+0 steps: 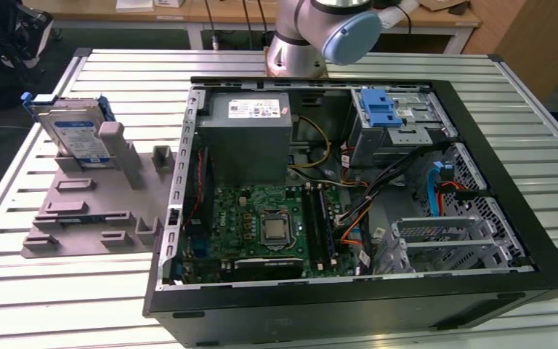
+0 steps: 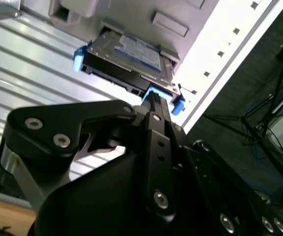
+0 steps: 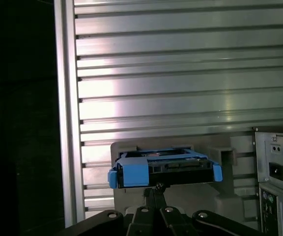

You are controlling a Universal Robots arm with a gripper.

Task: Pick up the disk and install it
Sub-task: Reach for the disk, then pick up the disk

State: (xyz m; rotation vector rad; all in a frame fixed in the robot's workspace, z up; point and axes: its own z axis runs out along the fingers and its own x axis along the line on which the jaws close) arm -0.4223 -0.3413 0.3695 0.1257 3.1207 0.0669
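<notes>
Standing on edge in the grey holder (image 1: 85,218) at the exterior view's upper left, the disk (image 1: 73,133) lies straight ahead of the gripper (image 3: 154,189), apart from its fingers, which are pressed together on nothing, its blue-bracketed edge facing them crosswise.

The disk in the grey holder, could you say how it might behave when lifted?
Likely rigid and heavy for its size: the disk is metal-cased. It stands tilted in the grey holder, so a push might tip it.
</notes>
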